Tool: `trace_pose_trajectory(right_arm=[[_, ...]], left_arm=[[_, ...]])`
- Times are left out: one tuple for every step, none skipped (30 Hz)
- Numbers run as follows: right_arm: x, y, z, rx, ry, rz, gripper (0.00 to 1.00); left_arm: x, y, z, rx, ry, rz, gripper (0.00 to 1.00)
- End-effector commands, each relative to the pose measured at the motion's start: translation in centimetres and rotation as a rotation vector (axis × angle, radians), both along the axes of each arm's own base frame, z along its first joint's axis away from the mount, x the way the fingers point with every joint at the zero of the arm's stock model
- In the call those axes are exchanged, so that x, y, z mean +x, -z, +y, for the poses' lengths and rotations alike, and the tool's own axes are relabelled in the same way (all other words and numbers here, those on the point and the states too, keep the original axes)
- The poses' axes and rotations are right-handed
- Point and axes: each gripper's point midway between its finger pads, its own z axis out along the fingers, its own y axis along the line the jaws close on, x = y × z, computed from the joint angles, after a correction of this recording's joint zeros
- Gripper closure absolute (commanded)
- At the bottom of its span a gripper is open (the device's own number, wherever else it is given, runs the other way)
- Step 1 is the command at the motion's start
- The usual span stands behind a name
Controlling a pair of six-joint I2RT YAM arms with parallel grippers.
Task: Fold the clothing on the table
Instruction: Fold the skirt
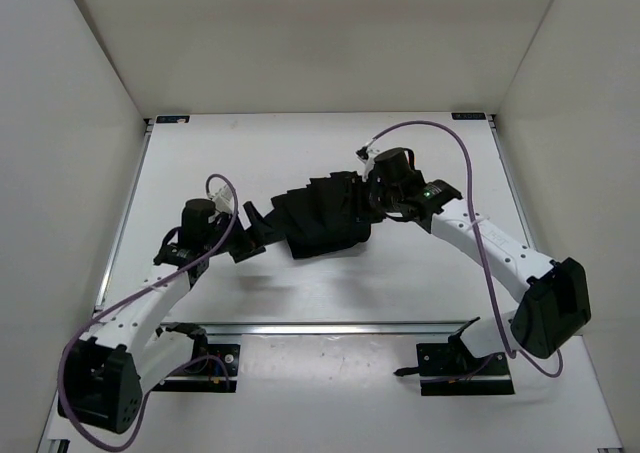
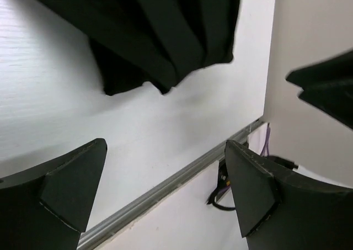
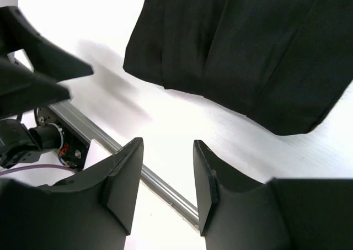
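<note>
The left gripper (image 2: 165, 145) is released: its two black wedge-shaped fingers (image 2: 71, 184) stand wide apart with nothing between them, only the bare white tabletop and a metal rail showing in the gap. In the overhead view it reaches in from the left side of the table (image 1: 250, 153), its tips just beside the left edge of the black, soft fabric garment (image 1: 320, 218). From the left wrist, the garment's hem lies ahead of the fingertips, not between them. I cannot tell whether the tips brush the cloth.

The right gripper (image 3: 167, 150) is also released, though its fingers stand closer together. The space between them holds no cloth, and the white surface and a thin metal rail (image 3: 165, 195) show through it. In the overhead view it sits at the garment's right, far end. From the right wrist, the fabric lies beyond the fingertips, apart from them, with a strip of table in between.

The garment lies near the middle of the table, between the two grippers, bunched into a compact heap rather than spread flat. Its surface runs in several long pleat-like folds stacked side by side, and its edges lie on the tabletop, casting a soft shadow.

The metal rail crosses the table's near side, in front of the two black base plates (image 1: 465, 358) where the arms are bolted. A purple cable (image 1: 470, 173) arcs along each white arm. Plain white walls (image 1: 60, 123) close in the left, right and far sides.
</note>
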Motion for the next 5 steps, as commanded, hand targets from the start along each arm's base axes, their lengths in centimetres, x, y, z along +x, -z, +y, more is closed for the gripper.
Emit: trace_pose_trajectory(right_arm=[[0.3, -2.6, -0.1, 0.014, 0.011, -0.083, 0.62], [0.2, -2.0, 0.0, 0.003, 0.006, -0.071, 0.64], [0.6, -3.0, 0.3, 0.009, -0.004, -0.089, 0.64], [1.0, -3.2, 0.8, -0.012, -0.023, -0.100, 0.64], [1.3, -2.4, 1.4, -0.045, -0.033, -0.090, 0.63]], left_arm=[[-1.6, -0.4, -0.2, 0.061, 0.061, -0.005, 0.02], [-2.3, 0.0, -0.6, 0.070, 0.098, 0.002, 0.01], [-3.1, 0.8, -0.9, 0.081, 0.129, 0.045, 0.02], [-3.5, 1.8, -0.5, 0.117, 0.130, 0.079, 0.01], [-3.5, 1.9, -0.3, 0.138, 0.122, 0.075, 0.02]])
